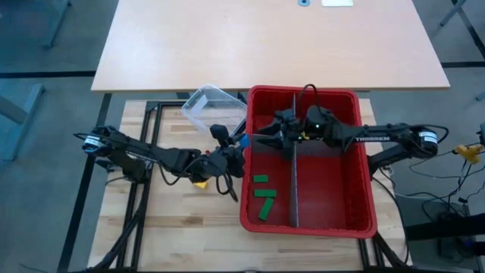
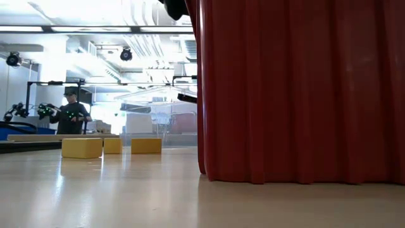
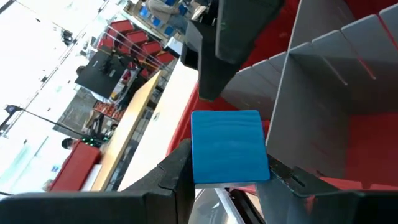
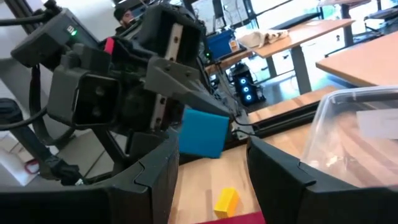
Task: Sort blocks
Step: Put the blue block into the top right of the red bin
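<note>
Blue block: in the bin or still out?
Out. Left gripper holds the blue block at the red bin rim, above the wall.

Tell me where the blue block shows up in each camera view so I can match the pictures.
High view: the blue block sits at the red bin's left rim, in the left end effector.
Low view: not visible; the bin wall fills the right side.
Left wrist view: centre, the block between that arm's fingers.
Right wrist view: centre, the block held by the opposite arm.
Shared landmark: the red bin.
</note>
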### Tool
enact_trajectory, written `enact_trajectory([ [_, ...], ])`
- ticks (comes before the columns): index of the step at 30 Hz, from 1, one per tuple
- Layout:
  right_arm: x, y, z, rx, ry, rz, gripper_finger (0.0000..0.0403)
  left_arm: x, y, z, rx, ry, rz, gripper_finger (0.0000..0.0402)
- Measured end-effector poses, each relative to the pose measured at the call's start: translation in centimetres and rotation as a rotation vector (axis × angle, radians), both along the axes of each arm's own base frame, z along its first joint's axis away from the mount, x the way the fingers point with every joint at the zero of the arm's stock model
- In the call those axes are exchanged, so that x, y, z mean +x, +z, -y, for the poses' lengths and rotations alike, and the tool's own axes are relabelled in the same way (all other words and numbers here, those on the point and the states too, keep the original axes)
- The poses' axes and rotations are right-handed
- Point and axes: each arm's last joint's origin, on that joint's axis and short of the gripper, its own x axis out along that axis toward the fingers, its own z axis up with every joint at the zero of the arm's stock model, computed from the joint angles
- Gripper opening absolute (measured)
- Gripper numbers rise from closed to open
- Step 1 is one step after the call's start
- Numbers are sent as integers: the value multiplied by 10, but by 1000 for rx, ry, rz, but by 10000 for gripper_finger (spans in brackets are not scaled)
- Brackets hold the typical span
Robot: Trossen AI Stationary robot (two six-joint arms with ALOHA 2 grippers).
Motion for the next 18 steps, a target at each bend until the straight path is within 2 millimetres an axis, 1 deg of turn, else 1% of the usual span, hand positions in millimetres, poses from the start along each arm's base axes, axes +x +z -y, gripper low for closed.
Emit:
enact_trajectory([
  [3, 7, 3, -1, -3, 10, 3, 170, 0, 0, -1, -6, -8, -1, 107],
  [8, 22, 2, -4, -27, 31, -25, 180, 1, 0, -3, -6, -3, 1, 107],
  [18, 52, 1, -5, -27, 77, -64, 213, 1, 0, -2, -28, -23, 11, 108],
])
